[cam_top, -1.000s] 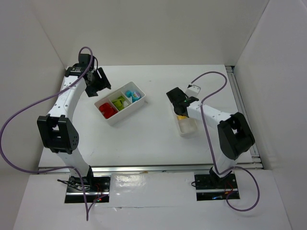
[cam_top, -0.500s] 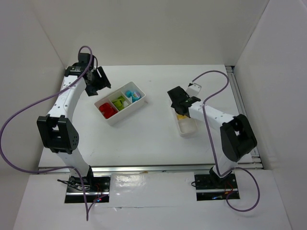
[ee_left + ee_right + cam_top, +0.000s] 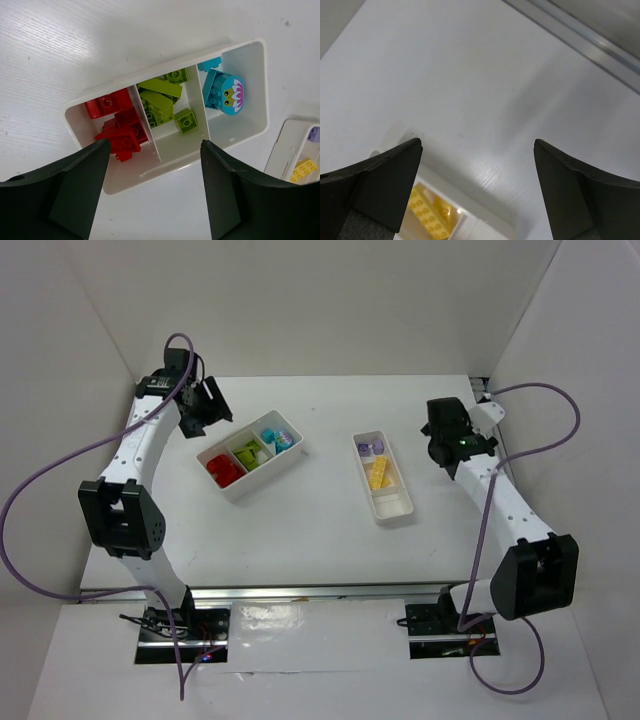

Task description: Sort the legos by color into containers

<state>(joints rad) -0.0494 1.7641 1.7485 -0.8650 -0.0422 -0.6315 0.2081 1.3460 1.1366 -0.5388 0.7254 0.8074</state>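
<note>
The wider container (image 3: 287, 466) holds red legos (image 3: 225, 469), lime green legos (image 3: 247, 452) and teal legos (image 3: 275, 437), one colour per compartment. My left gripper (image 3: 207, 412) hangs open and empty just off its far-left end. In the left wrist view the left gripper (image 3: 154, 150) frames the red legos (image 3: 117, 125), green legos (image 3: 162, 100) and teal legos (image 3: 222, 92). The narrower container (image 3: 392, 506) holds a lilac lego (image 3: 367, 448) and yellow legos (image 3: 379, 474). My right gripper (image 3: 440, 440) stands open and empty to its right. To the left of the right gripper (image 3: 477, 145) the yellow legos show.
A metal rail (image 3: 505, 455) runs along the table's right edge, close to the right arm, and shows as the rail (image 3: 580, 40) in the right wrist view. White walls enclose the table on the left, back and right.
My right gripper has opened and drawn back to the right, away from above the narrower container, uncovering the lilac and yellow legos. The left arm has not moved.
</note>
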